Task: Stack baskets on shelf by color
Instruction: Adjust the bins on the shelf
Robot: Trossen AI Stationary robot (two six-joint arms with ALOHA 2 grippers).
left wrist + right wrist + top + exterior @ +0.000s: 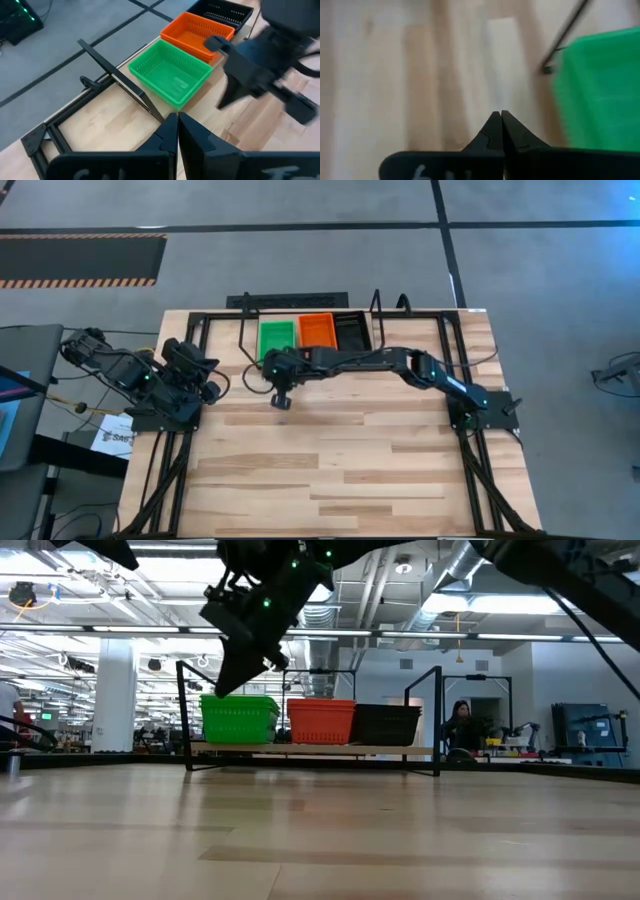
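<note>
Baskets stacked; right claw [281, 402] empty, pressed together near the green plastic mesh basket [277, 338].
Best retreat high, clearing the black wire shelf [437, 720]; left claw [178, 125] together, parked.

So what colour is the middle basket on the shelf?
Red-orange; the middle basket shows best in the left wrist view.

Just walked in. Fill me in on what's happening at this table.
A two-armed robot is sorting baskets by color onto a shelf at the table's far edge. Green, orange and black baskets sit side by side on it. The right gripper hangs shut and empty above the table, just in front of the green baskets. The left gripper, also shut and empty, waits at the table's left edge. No loose baskets show on the table.
</note>
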